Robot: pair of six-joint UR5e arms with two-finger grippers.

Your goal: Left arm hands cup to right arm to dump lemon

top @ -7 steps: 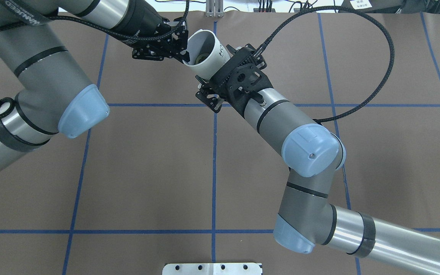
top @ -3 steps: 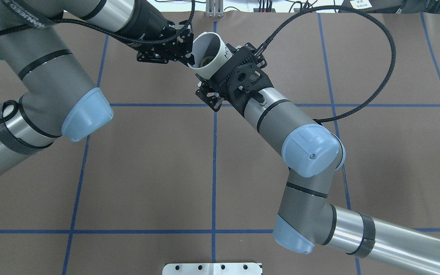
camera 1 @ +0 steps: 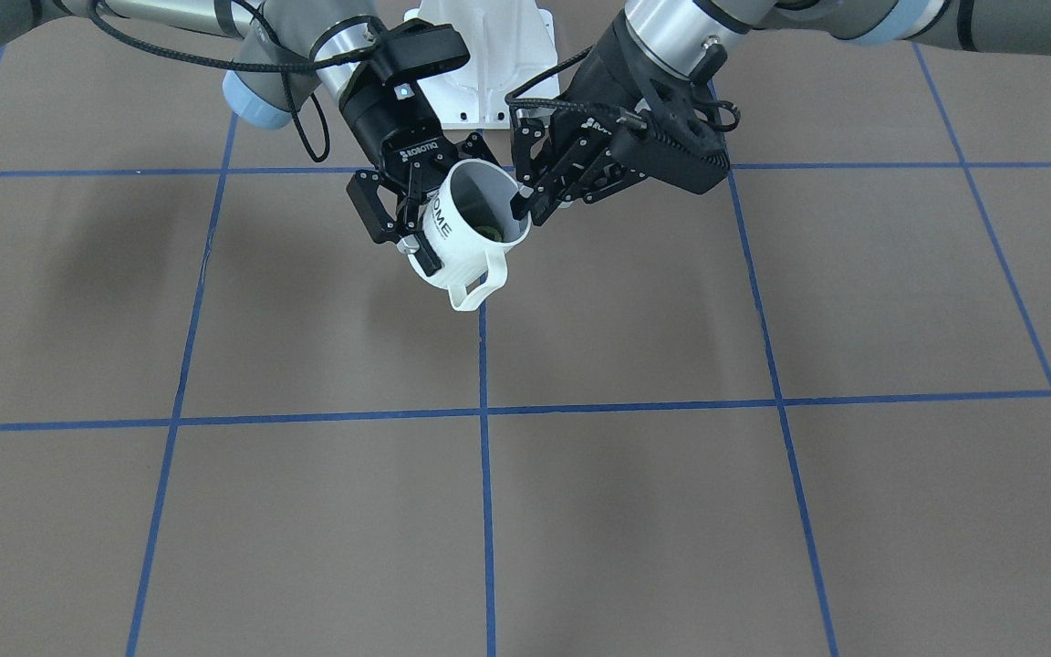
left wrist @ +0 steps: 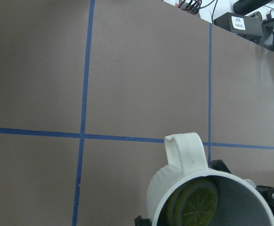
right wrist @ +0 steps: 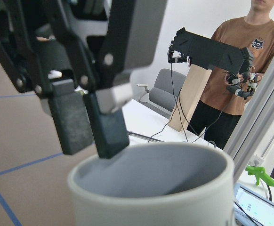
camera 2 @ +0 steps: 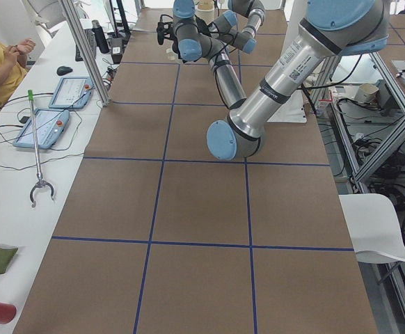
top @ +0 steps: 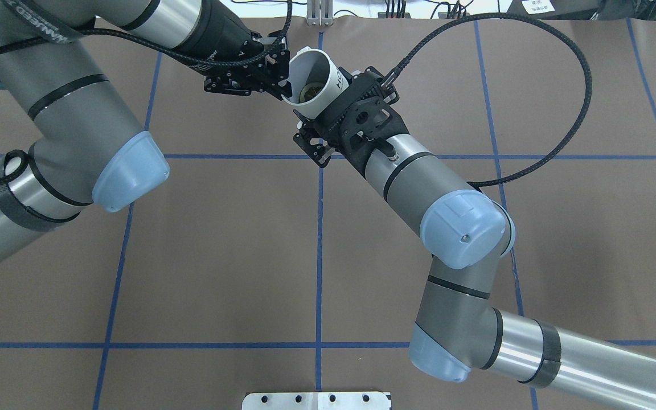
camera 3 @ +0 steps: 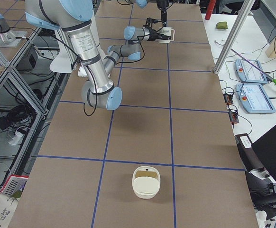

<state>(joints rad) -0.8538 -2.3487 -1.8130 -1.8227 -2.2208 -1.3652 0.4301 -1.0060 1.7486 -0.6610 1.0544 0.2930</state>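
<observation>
Overhead, 9 o'clock: left gripper (top: 286,85) pinches rim of white cylindrical "HOME" mug (top: 312,64); right gripper (top: 326,97) is closing around its body; yellow lemon slice (top: 310,90) inside.

Lemon (left wrist: 194,207) in cup (camera 1: 466,260) — left tool (camera 1: 525,206) at rim (right tool (camera 1: 445,203) around body).

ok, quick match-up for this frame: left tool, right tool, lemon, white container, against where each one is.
Things:
1. left tool
2. right tool
3. lemon
4. white container

Places:
A. inside the cup
B. alone on the table, away from both arms
C. pinching the cup's rim
D. at the cup's lettered side

Pairs: 1-C, 2-D, 3-A, 4-B
</observation>
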